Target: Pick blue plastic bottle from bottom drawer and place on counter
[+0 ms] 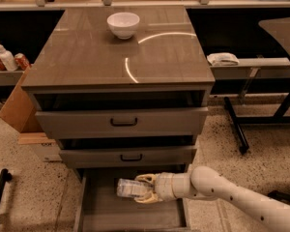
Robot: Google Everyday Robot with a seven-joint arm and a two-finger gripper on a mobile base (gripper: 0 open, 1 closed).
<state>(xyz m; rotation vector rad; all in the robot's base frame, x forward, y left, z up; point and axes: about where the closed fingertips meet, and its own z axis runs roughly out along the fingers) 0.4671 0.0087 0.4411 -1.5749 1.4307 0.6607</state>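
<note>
The blue plastic bottle (128, 188), clear with a pale label, is held on its side over the open bottom drawer (99, 211). My gripper (143, 189) reaches in from the right on a white arm and its yellowish fingers (146, 179) are closed around the bottle's right end. The bottle is held well above the drawer floor. The counter (96, 57) is the glossy grey-brown top of the cabinet, above the two upper drawers.
A white bowl (123, 24) stands at the back of the counter. A white pump bottle (6, 57) and red cans sit on the left shelf. A cardboard box (17, 108) leans at the cabinet's left. A white cloth (223, 59) lies on the right shelf.
</note>
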